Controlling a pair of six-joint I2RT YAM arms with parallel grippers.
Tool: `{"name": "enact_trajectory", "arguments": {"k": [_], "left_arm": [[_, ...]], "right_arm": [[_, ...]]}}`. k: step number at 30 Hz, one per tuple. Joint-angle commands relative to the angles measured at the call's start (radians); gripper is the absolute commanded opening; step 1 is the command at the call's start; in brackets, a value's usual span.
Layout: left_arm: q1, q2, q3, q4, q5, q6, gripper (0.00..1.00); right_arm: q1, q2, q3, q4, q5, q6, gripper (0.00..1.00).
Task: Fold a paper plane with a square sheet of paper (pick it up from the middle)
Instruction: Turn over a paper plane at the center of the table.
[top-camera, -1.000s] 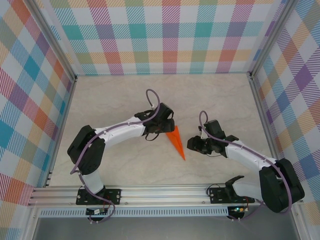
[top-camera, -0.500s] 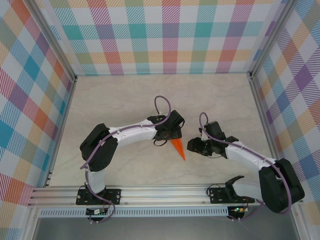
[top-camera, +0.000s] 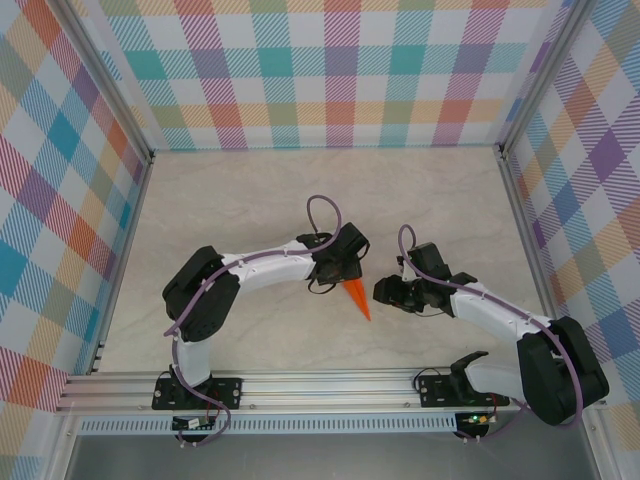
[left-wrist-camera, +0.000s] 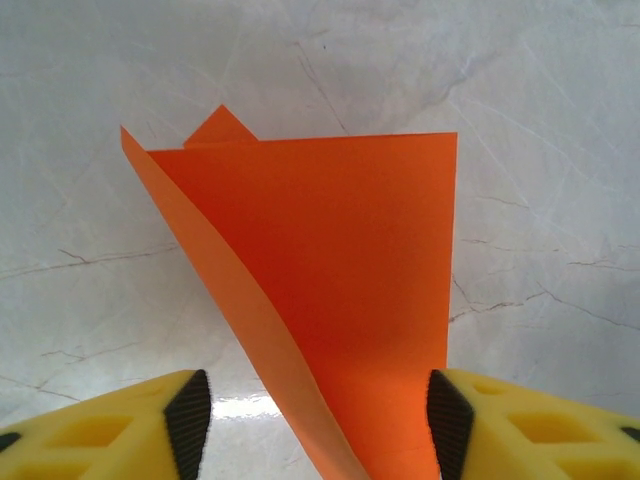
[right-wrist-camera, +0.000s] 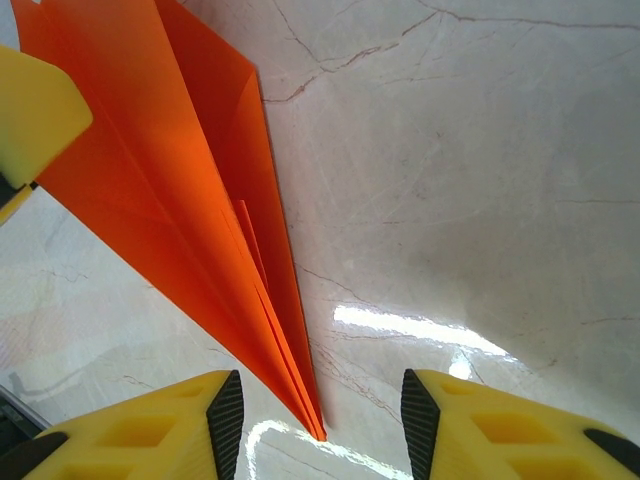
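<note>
Left fingers (left-wrist-camera: 187, 420) stand apart around the orange paper plane (left-wrist-camera: 340, 290); right fingers (right-wrist-camera: 225, 410) gape beside it.

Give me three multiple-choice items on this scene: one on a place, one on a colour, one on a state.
1. The paper plane lies:
A. against the back wall
B. on the table, by the left gripper and the right gripper
C. on the front rail

2. The paper plane's colour is:
A. orange
B. blue
C. white

3. The right gripper's jaws are:
A. shut on the plane
B. shut on nothing
C. open

Answers:
1. B, the top view shows it mid-table with both grippers close to it.
2. A, it is bright orange in every view.
3. C, the yellow fingers stand apart, with the plane's tip lying loose between them.
</note>
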Motion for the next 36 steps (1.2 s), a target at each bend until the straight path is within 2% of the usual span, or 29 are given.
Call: {"name": "enact_trajectory", "arguments": {"k": [1,6,10,14,18,22,36], "left_arm": [[0.012,-0.016,-0.028,0.016,0.024,-0.023,0.53],[0.015,-0.053,-0.059,0.040,0.034,-0.027,0.38],[0.021,-0.084,-0.083,0.045,0.030,-0.030,0.30],[0.023,-0.098,-0.105,0.048,0.028,-0.033,0.28],[0.025,-0.120,-0.134,0.059,0.022,-0.035,0.10],[0.027,-0.142,-0.170,0.079,0.021,-0.033,0.01],[0.027,-0.155,-0.204,0.091,0.023,-0.003,0.00]], "right_arm": [[-0.005,0.002,-0.010,0.000,-0.025,0.003,0.49],[-0.006,-0.002,-0.002,-0.010,-0.028,-0.006,0.49],[-0.006,0.011,0.016,-0.003,-0.037,-0.009,0.49],[-0.006,0.038,0.040,0.008,-0.059,-0.022,0.49],[-0.006,0.090,0.080,0.035,-0.118,-0.051,0.49],[-0.006,0.158,0.116,0.068,-0.182,-0.073,0.48],[-0.004,0.363,0.235,0.093,-0.283,-0.143,0.51]]}}
